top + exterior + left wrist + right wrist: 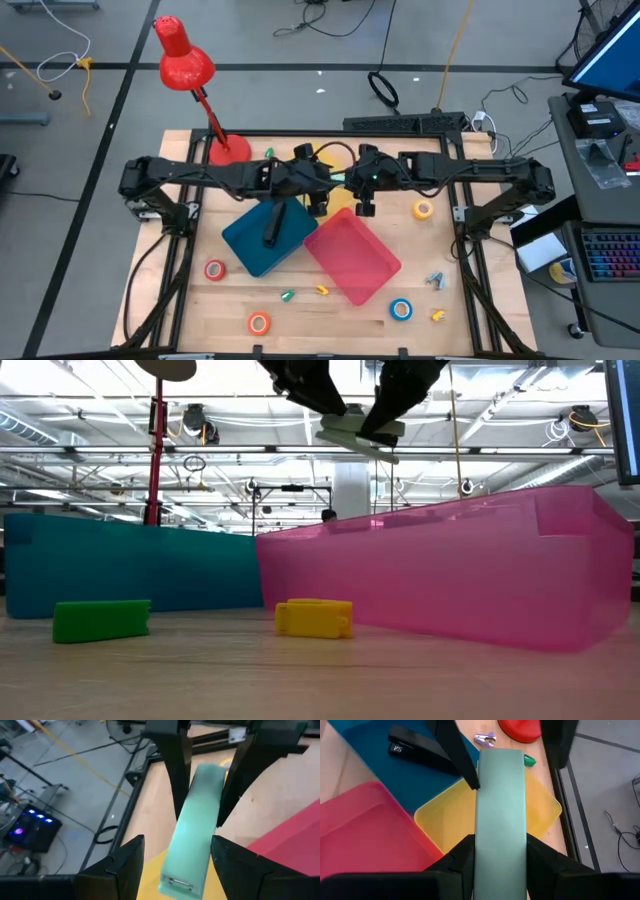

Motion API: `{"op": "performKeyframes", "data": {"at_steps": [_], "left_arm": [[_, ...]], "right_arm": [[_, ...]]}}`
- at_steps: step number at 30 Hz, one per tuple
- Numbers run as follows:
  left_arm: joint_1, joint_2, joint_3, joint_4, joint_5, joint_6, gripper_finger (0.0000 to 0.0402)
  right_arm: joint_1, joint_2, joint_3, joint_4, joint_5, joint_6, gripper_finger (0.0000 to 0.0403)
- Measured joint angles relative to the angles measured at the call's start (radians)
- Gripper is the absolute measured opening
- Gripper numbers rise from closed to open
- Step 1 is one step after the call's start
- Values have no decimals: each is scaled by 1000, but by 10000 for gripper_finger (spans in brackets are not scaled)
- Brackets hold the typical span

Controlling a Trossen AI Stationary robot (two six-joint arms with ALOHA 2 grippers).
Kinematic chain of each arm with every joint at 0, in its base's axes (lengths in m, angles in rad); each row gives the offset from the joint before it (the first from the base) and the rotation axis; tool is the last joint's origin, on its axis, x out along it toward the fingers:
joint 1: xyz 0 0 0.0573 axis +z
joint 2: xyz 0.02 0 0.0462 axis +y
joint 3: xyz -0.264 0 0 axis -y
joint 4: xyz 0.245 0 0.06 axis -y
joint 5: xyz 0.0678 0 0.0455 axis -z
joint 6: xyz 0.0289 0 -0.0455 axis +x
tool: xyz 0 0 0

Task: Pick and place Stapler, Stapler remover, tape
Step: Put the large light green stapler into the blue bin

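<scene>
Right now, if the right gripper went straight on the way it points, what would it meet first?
Most likely the left gripper, whose open dark fingers flank the far end of the pale green stapler that the right gripper holds. Beyond lies the translucent yellow tray; depth is hard to judge.

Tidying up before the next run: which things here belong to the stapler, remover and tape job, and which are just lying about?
Job: green stapler, held mid-air by right gripper, left gripper open around it; black stapler in blue tray; tape rolls; staple removers; pink tray; yellow tray.
Lying about: red desk lamp; floor cables.
</scene>
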Motion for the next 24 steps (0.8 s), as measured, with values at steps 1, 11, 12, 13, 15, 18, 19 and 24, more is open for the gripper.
{"op": "performKeyframes", "data": {"at_steps": [1, 11, 12, 13, 15, 18, 19, 24], "left_arm": [[7, -2, 0, 2, 27, 0, 228], [36, -2, 0, 4, 154, 23, 228], [36, -2, 0, 2, 154, 27, 228], [35, -2, 0, -3, 154, 27, 228], [35, -2, 0, -23, 155, 26, 227], [35, -2, 0, -69, 157, 21, 227], [34, -2, 0, -80, 159, 17, 227], [33, -2, 1, -84, 183, 9, 227]], "right_arm": [[3, 0, 0, 1, -3, -2, 116], [16, 49, 0, 31, -28, -11, 116], [16, 58, 0, 35, -38, -10, 116], [16, 67, 0, 40, -51, -11, 116], [16, 74, 0, 54, -57, -10, 116], [16, 72, 0, 54, -55, -11, 116], [15, 72, 0, 57, -56, -10, 116], [16, 74, 0, 80, -53, 5, 116]]}}
